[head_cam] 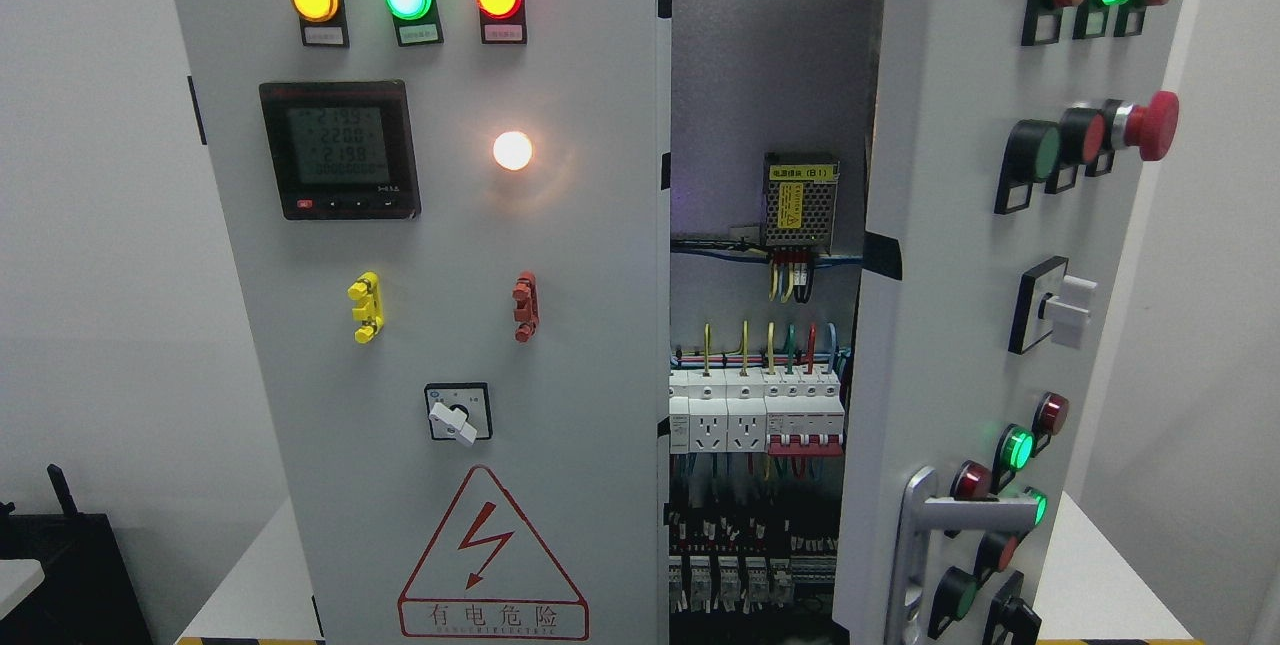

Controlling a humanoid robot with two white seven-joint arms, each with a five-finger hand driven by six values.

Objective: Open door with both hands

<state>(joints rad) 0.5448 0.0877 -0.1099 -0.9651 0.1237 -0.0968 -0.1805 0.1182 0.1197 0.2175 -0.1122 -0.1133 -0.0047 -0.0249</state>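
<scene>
Swung outward toward the camera at the right, the right door [960, 325] of a grey electrical cabinet [450, 325] is seen ajar, its silver handle [925, 545] low on the near edge beside coloured buttons. Wiring and breakers [760, 415] are exposed in the gap. The left door [440, 275], shut, is fitted with four lit lamps, a meter and a warning triangle. No robot hand is shown, so its state cannot be told.
</scene>
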